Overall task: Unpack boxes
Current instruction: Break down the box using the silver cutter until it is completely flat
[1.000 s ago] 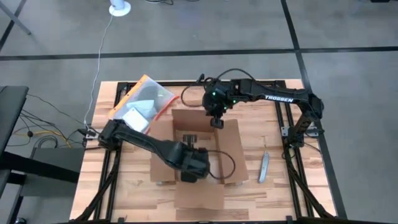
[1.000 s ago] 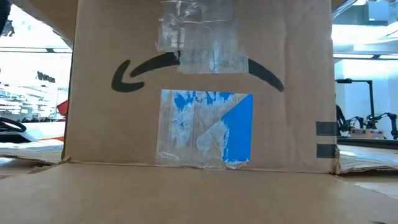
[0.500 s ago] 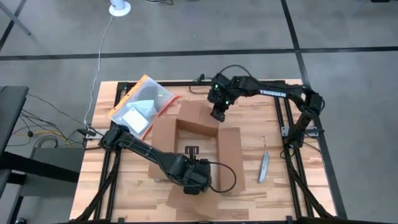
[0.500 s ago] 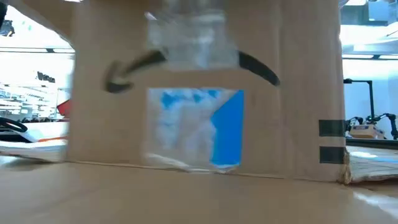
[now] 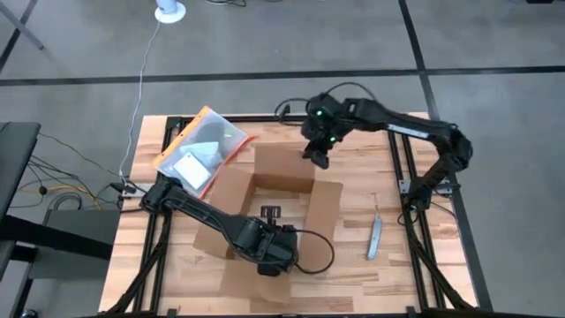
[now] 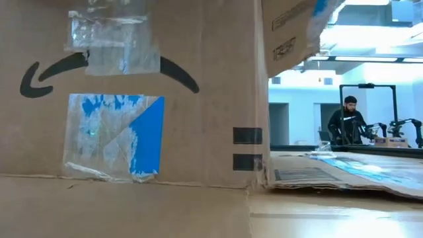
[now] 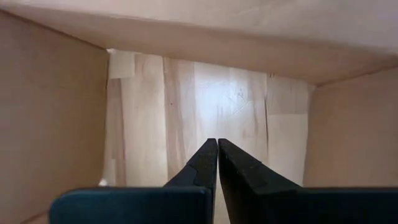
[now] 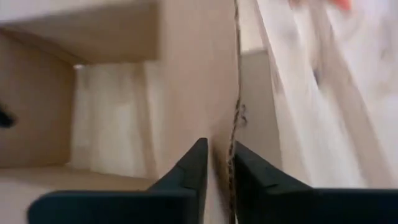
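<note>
The brown cardboard box (image 5: 274, 208) stands open in the middle of the table, and bare wood shows through it. The low view shows its near wall (image 6: 132, 99) with a black curved mark and blue-and-white tape. My right gripper (image 5: 319, 159) is at the box's far wall, shut on it. My left gripper (image 7: 217, 146) reaches into the box from the near side with its fingers shut, nothing between them, above the bare wood. My right gripper pinches the top edge of the box's far wall (image 8: 231, 134) between its two fingers. One finger is inside the box and one outside. The fingers come from above, pointing down. The box's bottom edge rests on the table.
An orange-edged clear pouch (image 5: 201, 150) lies at the far left of the table. A small grey tool (image 5: 374, 237) lies to the right of the box. A box flap (image 6: 344, 175) lies flat on the wood. A person (image 6: 347, 122) stands far off in the room.
My right gripper has gone toward the table's far right, drawing the box's far wall with it. The box has slid and turned on the table. My left gripper has drawn back toward the near edge, staying shut inside the box.
</note>
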